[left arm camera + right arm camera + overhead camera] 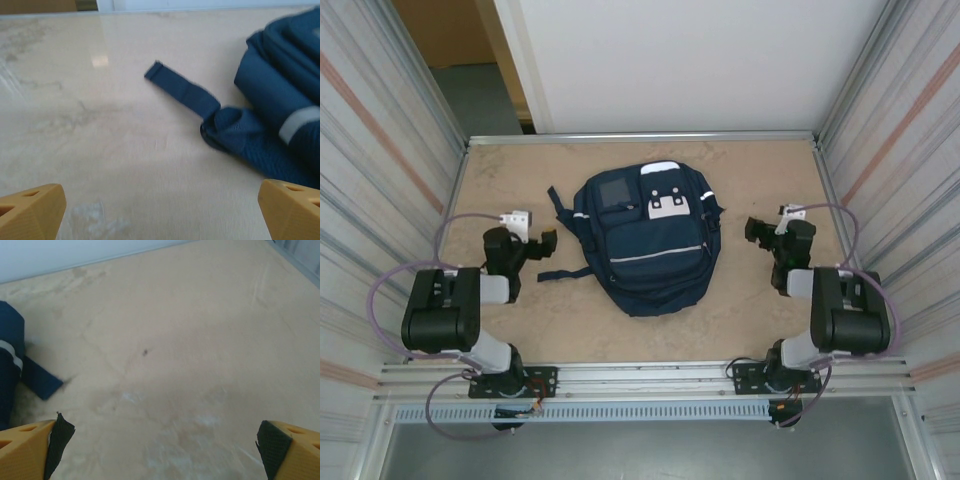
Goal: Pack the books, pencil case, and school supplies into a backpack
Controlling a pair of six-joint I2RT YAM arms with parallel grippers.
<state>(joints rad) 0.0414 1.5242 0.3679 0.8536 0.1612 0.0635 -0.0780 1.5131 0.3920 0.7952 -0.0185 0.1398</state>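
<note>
Backpack (645,240) lies flat mid-table (760,330), front up, top twd far edge. L gripper (546,245) sits to its left, R gripper (756,228) to its right, neither touching it. Strap (563,273) trails on table off pack's left side, near L gripper.

Even, soft overhead light; a glare patch on the table (100,61) (left wrist view); the backpack (280,100) edges blur slightly.

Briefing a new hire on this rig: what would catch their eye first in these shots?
The big navy backpack lies flat mid-table, with its front patch and white stripes facing up. The left hand and right hand flank it, both open and holding nothing. A loose strap sticks out from the bag's left side onto the tabletop.
</note>
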